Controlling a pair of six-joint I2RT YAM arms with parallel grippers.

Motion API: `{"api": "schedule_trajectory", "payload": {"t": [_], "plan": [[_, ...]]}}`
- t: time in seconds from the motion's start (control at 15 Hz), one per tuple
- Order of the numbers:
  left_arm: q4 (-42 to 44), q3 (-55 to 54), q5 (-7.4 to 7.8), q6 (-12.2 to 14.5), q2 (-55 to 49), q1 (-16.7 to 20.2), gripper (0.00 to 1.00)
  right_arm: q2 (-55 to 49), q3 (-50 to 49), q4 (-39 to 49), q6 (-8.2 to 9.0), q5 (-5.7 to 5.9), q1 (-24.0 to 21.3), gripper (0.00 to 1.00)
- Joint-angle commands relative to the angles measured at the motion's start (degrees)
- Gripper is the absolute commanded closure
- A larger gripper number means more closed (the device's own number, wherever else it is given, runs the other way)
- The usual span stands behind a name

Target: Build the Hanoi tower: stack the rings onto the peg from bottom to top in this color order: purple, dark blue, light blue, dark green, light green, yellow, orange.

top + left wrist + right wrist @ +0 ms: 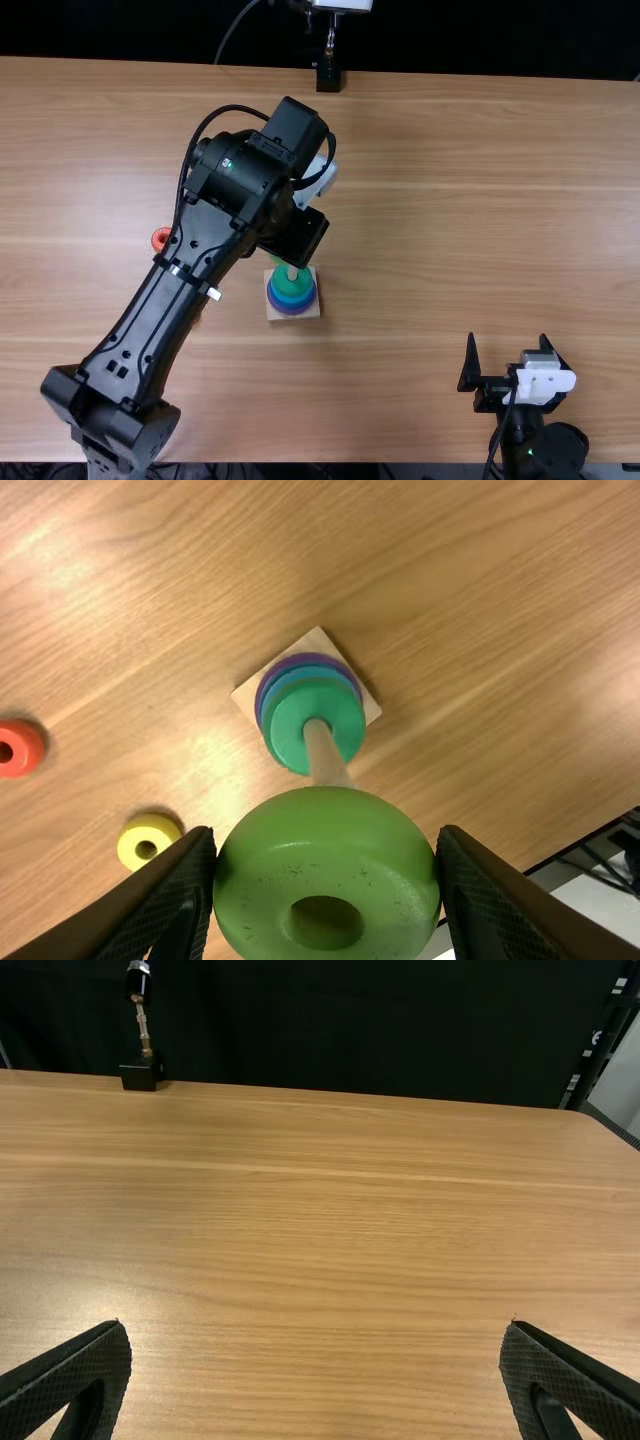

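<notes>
**Light green clenched at the peg, alignment unproven**

Had the left gripper [328, 845] clenched on the light green ring [325, 830], just beside the peg [322, 752] in the top view. Called, by judgement, for centring over the peg before lowering. Risked catching the ring's underside on the peg's tip through an off-centre approach or a tilted grasp — and, by pressing on regardless, tipping or shoving the wooden base [367, 705]. Risked a ring perched askew or rolling off, too, through letting go before threading the peg.

Seated around the peg: dark green ring [288, 730] uppermost, light blue ring [290, 299] under it, purple ring [302, 659] lower down. Left yellow ring [148, 832] loose, apart from the peg, and orange ring [22, 760] farther from it; risked brushing either with a low swing of the left arm [185, 260].

Held the right gripper [316, 1325] wide apart and empty, well to the right of the peg and nearer the table's near edge in the top view.

Could not tell whether the peg's tip had entered the bore, with the clenched ring covering the peg's upper end in the left wrist view. Could not separate dark blue from purple with certainty low on the peg. Found orange partly covered by the arm, left of the peg, from above.
</notes>
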Motion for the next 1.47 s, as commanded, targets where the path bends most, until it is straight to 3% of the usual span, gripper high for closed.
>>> {"api": "schedule_trajectory", "payload": {"t": [0.0,1.4], "plan": [[-0.15,1.35,0.55,-1.31,1.32,-0.59,1.0,-0.73,-3.88,-4.13,0.08,0.13,-0.43,0.0],[-0.05,-1.02,0.55,-1.1,4.75,-1.91,1.0,-0.73,-3.88,-4.13,0.08,0.02,-0.43,0.0]]}}
